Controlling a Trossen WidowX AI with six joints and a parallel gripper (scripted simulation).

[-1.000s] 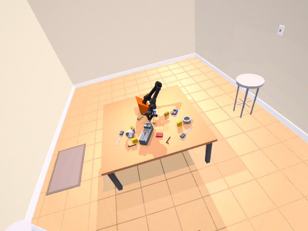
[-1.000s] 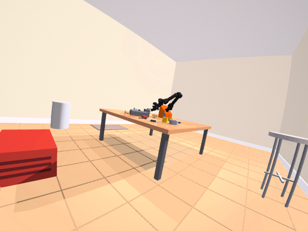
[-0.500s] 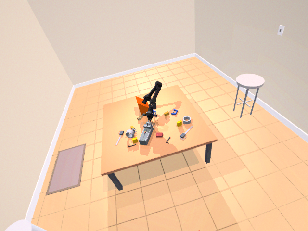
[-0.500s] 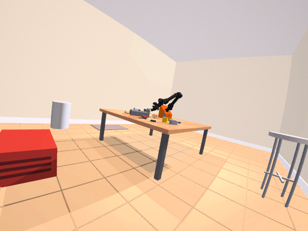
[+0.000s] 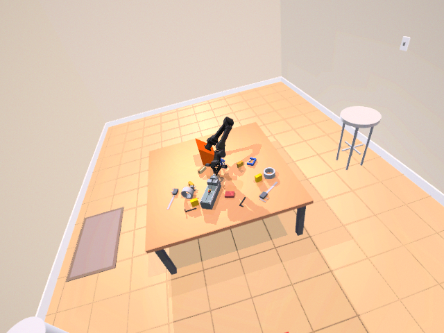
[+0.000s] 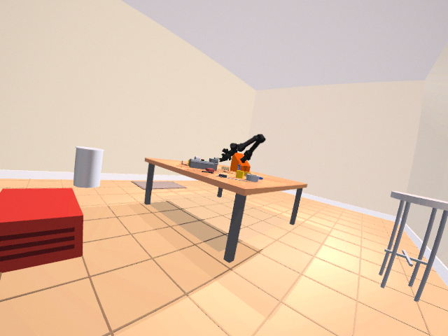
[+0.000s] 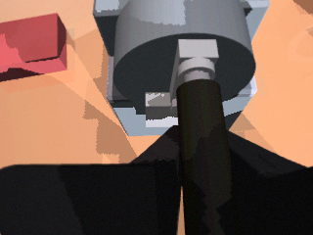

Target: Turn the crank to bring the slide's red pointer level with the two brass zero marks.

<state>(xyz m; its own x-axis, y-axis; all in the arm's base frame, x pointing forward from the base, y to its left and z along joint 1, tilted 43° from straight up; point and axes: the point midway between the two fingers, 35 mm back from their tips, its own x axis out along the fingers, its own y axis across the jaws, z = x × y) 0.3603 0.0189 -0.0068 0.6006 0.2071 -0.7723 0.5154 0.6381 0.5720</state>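
The grey slide machine (image 5: pixel 210 193) (image 6: pixel 203 163) lies on the wooden table (image 5: pixel 172 229) (image 6: pixel 274 185). Its round grey crank disc (image 7: pixel 183 54) fills the top of the wrist view, with a pale crank arm (image 7: pixel 197 49) and a dark cylindrical handle (image 7: pixel 202 142) coming toward the camera. My gripper (image 5: pixel 215 171) (image 6: pixel 223 157) is at the machine's crank end and is shut on the crank handle. The red pointer (image 5: pixel 209 191) shows as a small mark on the slide; the brass zero marks are too small to tell.
A red block (image 7: pixel 31 44) (image 5: pixel 229 194) lies beside the machine. Yellow blocks (image 5: pixel 258 177), a grey ring (image 5: pixel 269 173), a blue clamp (image 5: pixel 252 164), an orange wedge (image 5: pixel 203 152) and small tools lie around. A stool (image 5: pixel 359 118) stands right of the table.
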